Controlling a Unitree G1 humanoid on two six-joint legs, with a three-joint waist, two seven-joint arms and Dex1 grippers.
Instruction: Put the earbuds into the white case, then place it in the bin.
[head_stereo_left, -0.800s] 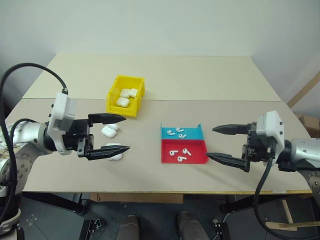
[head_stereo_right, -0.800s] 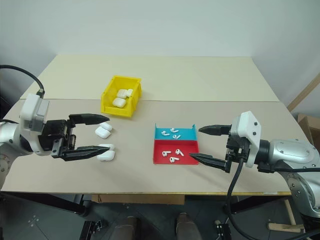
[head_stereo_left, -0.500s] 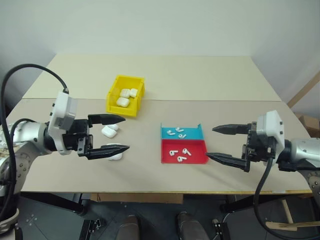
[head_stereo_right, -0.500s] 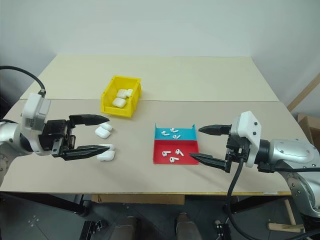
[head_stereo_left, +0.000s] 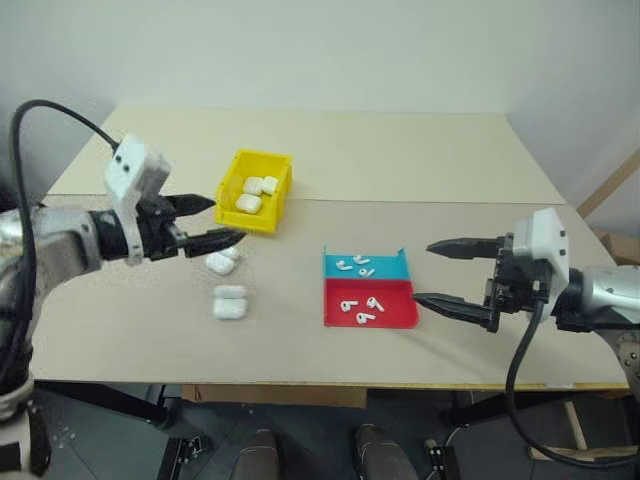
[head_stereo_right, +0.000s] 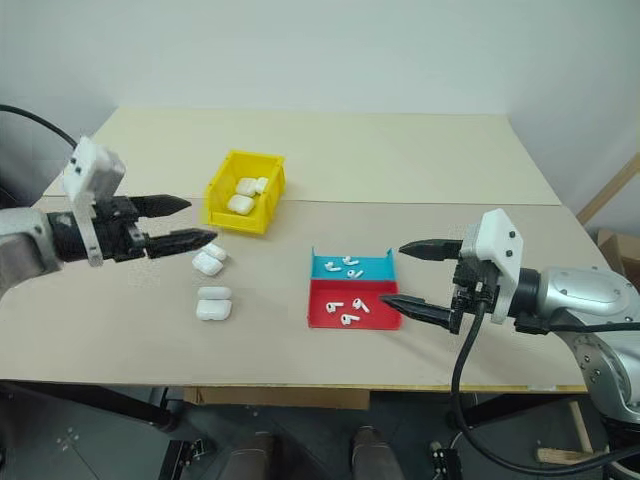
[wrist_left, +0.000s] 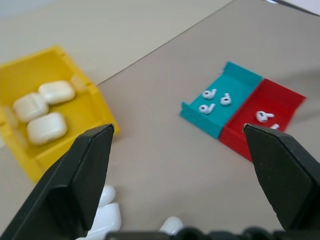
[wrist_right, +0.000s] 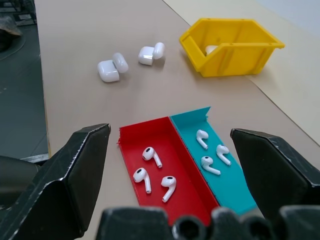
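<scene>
Hovering beside tray (head_stereo_left: 368, 300) | earbuds (head_stereo_left: 360, 306) past right gripper (head_stereo_left: 436, 272) | jaws wide, empty

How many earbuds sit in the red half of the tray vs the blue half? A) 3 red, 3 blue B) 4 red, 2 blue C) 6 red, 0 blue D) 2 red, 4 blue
A: the right wrist view shows three earbuds in the red half of the tray and three more in the blue half.
</scene>
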